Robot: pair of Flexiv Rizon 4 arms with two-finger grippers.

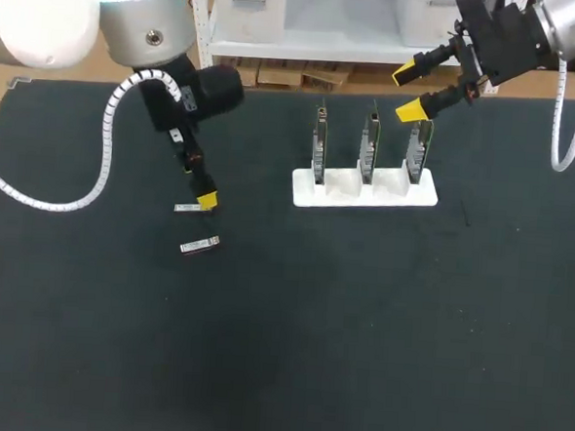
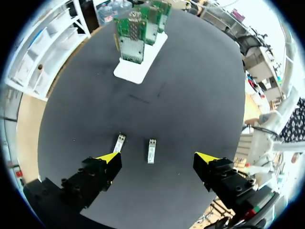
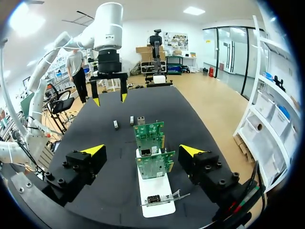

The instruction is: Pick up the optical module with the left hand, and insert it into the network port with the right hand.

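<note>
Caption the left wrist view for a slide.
Left gripper, fingers open, above two optical modules on the black table; circuit boards in a white holder ahead.

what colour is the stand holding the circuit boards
White. The stand shows best in the head view, against the black table.

Head view: high behind, looking down on table (image 1: 258,370). Left wrist: low over table, facing white stand (image 1: 364,193). Right wrist: above stand, facing opposite. All share stand.
</note>
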